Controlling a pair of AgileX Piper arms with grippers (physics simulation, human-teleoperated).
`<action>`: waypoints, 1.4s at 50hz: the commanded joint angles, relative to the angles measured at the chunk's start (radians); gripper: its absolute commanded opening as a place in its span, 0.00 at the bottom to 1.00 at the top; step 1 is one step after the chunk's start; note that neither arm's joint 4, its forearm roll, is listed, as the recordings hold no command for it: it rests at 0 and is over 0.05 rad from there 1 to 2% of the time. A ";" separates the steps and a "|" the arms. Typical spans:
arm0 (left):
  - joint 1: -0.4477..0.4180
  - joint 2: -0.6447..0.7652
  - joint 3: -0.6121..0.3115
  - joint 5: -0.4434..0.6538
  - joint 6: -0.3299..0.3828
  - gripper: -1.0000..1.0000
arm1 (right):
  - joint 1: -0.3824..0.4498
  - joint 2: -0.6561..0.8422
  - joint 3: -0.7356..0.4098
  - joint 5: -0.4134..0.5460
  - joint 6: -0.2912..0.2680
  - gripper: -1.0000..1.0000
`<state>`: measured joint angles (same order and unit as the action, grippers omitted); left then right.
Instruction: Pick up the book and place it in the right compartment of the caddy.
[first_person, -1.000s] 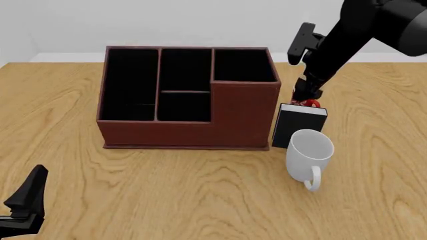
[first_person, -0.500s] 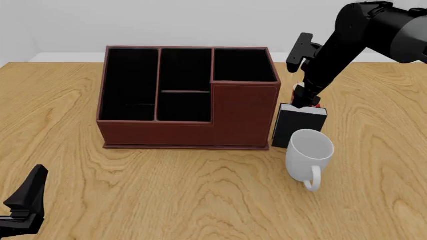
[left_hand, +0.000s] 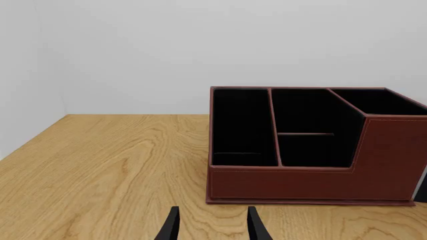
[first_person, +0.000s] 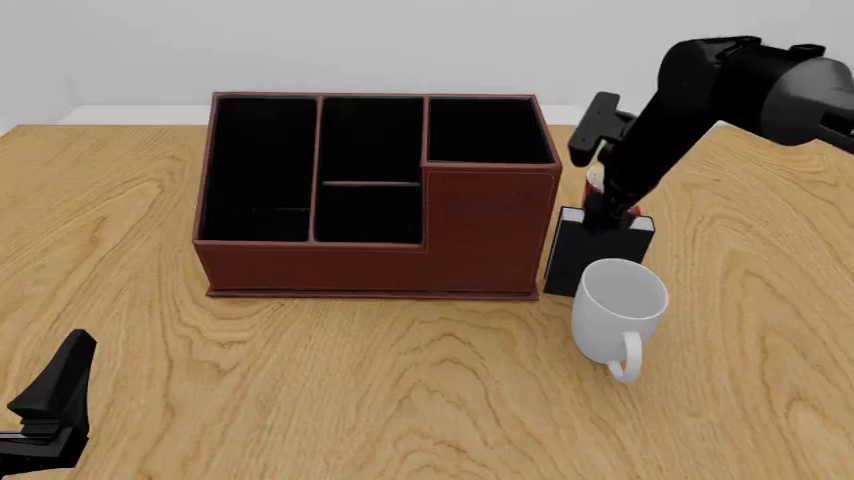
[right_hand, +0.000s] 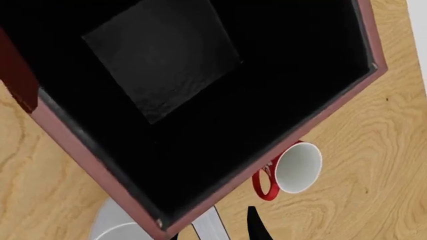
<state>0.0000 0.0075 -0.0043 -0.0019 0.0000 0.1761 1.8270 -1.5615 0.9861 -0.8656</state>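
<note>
The black book (first_person: 594, 260) stands upright on the table, against the right side of the reddish-brown caddy (first_person: 374, 268). The right compartment (first_person: 487, 130) has the taller walls and holds nothing. My right gripper (first_person: 607, 205) is open and points down at the book's top edge. In the right wrist view one finger (right_hand: 257, 229) shows beside the book's white page edge (right_hand: 210, 225), with the right compartment (right_hand: 173, 65) filling the frame. My left gripper (first_person: 60, 390) is open and empty near the table's front left corner, well short of the caddy (left_hand: 300, 185).
A white mug (first_person: 621, 305) stands directly in front of the book, handle toward me. A white mug with a red handle (right_hand: 293, 170) lies behind the book, mostly hidden by my right arm in the front view. The caddy's long left section (first_person: 260, 165) and two small middle sections hold nothing.
My right arm has lowered and drawn back toward the book, bringing its gripper down to the book's top edge. The book, mugs, caddy and left arm have not moved.
</note>
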 joint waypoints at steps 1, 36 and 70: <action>0.000 0.000 0.000 0.000 0.000 1.00 | -0.005 0.014 0.025 -0.020 0.010 1.00; 0.000 0.000 0.000 0.000 0.000 1.00 | 0.004 0.025 0.059 -0.036 0.023 0.00; 0.000 0.000 0.000 0.000 0.000 1.00 | -0.020 0.000 -0.189 0.147 -0.034 0.00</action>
<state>0.0000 0.0075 -0.0043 -0.0019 0.0000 0.1626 1.8395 -1.6833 1.0857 -0.9090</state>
